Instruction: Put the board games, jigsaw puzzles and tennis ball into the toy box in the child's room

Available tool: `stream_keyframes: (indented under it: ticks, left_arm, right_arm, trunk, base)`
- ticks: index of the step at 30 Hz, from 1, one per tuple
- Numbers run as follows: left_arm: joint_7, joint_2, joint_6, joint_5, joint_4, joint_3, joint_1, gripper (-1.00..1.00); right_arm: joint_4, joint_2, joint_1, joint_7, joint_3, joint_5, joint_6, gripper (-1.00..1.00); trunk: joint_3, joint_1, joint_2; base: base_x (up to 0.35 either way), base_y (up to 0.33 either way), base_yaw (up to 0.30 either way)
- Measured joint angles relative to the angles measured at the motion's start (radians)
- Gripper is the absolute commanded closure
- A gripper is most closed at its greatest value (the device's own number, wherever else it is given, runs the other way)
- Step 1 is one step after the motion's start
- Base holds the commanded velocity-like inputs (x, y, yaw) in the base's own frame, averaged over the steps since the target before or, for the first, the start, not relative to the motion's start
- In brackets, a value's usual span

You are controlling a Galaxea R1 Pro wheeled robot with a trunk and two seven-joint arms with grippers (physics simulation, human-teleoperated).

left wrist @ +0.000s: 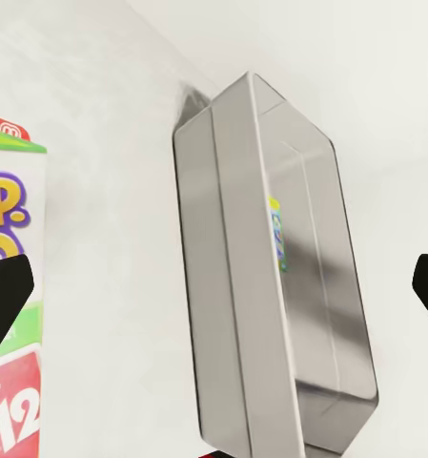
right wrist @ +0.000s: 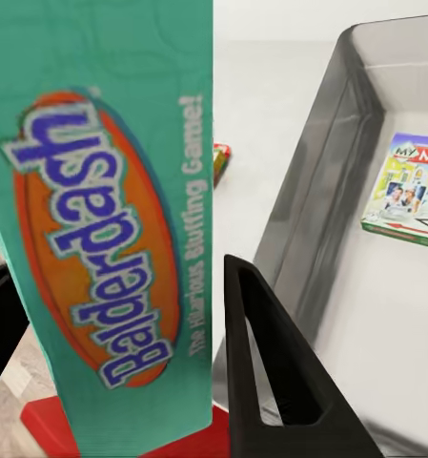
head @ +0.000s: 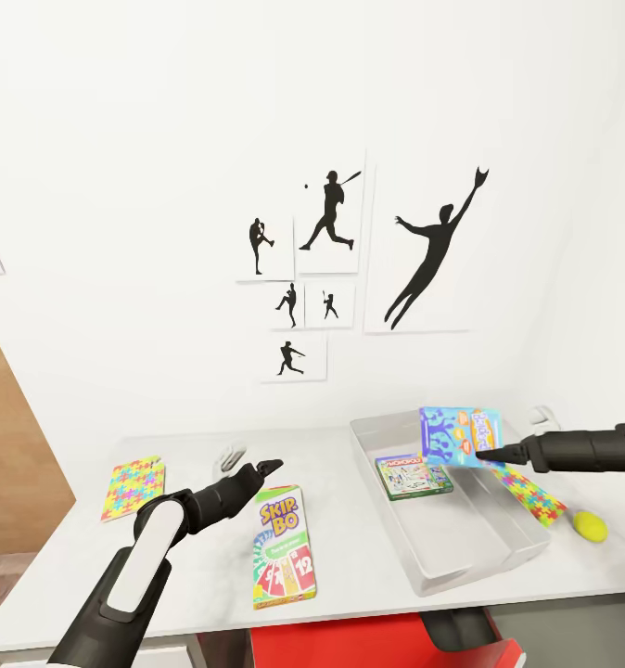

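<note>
- Bin (head: 498, 557) as landmark: pale grey, open-topped, with sloping sides, standing on the pale surface (head: 368, 594); its near corner runs close to the surface's front edge.
- Monopoly box (head: 413, 477) lies flat inside the bin, toward its far end; the print is small and only partly readable.
- Light blue game box (head: 461, 433) hangs tilted above the bin's far half, clamped by the right pincer (head: 494, 454); in the right wrist view its teal side reads "Balderdash" and hides much of the scene.
- One puzzle square (head: 531, 493) beyond the bin's right side is half covered by the right arm and the bin rim; the yellow-green ball (head: 590, 526) sits just past it.
- Skip-Bo box (head: 284, 545) lies flat left of the bin.
- Left pincer (head: 260, 468) hovers above the Skip-Bo box, spread wide, gripping nothing.
- Second puzzle square (head: 133, 486) lies far left of the bin.
</note>
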Motion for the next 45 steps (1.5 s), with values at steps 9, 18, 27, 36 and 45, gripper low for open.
stream_keyframes:
  ticks: [9, 18, 27, 36, 45]
  left_arm:
    - [0.001, 0.000, 0.000, -0.001, 0.000, 0.000, 0.000, -1.00]
    - [0.001, 0.000, 0.000, -0.002, 0.000, 0.000, 0.000, -1.00]
    - [0.002, 0.001, 0.000, -0.003, 0.002, 0.001, 0.000, -1.00]
    - [0.003, 0.001, 0.000, -0.007, 0.008, 0.002, 0.000, -1.00]
    - [0.005, 0.001, 0.000, -0.007, 0.009, 0.002, 0.000, -1.00]
  right_arm:
    - [0.013, -0.011, -0.009, 0.003, 0.043, -0.005, 0.000, 1.00]
    - [0.029, -0.018, -0.020, 0.002, 0.140, -0.004, 0.000, 1.00]
    - [0.054, -0.057, -0.034, 0.001, 0.186, -0.001, 0.000, 1.00]
    - [0.062, -0.079, -0.036, -0.001, 0.232, 0.002, 0.000, 1.00]
    - [0.064, -0.087, -0.036, -0.006, 0.248, 0.009, 0.000, 1.00]
  trunk:
    - [0.000, 0.000, 0.000]
    - [0.000, 0.000, 0.000]
    - [0.000, 0.000, 0.000]
    - [0.000, 0.000, 0.000]
    - [0.000, 0.000, 0.000]
  base:
    - [0.000, 0.000, 0.000]
    - [0.000, 0.000, 0.000]
    - [0.000, 0.000, 0.000]
    - [0.000, 0.000, 0.000]
    - [0.000, 0.000, 0.000]
